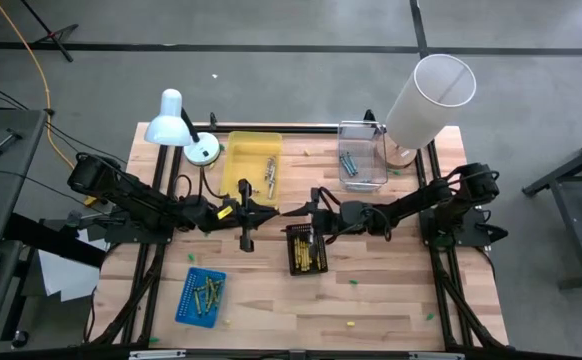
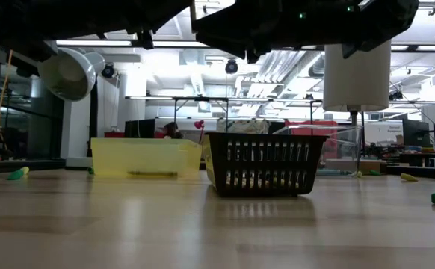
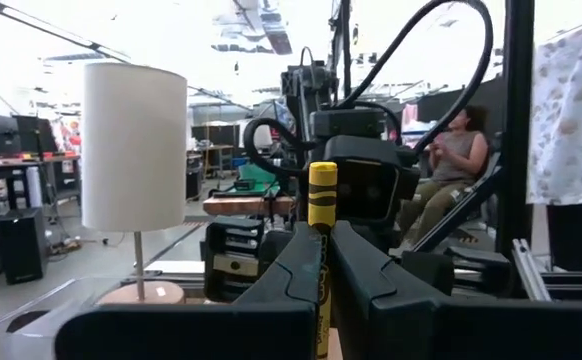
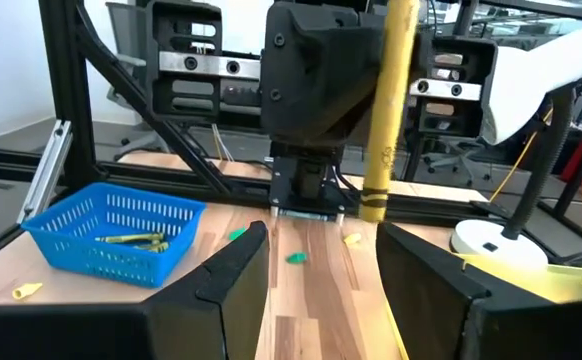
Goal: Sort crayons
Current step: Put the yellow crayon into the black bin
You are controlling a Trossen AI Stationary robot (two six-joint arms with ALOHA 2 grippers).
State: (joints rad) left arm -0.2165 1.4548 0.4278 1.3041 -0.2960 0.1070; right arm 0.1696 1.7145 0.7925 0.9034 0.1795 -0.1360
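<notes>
You are midway: crayons already lie in the yellow tray (image 1: 252,165), clear bin (image 1: 362,160) and blue basket (image 1: 201,295), more wait in the black basket (image 1: 307,250), and above the bench (image 1: 391,290) your left end effector (image 1: 271,211) pinches a yellow crayon (image 3: 321,215) upright between the spread fingers of the right end effector (image 1: 293,210).

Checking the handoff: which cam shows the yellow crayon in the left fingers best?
Right wrist view: the yellow crayon stands long and upright, wrapper visible. Left wrist view shows the crayon's top, clamped between the left fingers. High view shows a speck; low view shows a bit of it at the top edge.
</notes>
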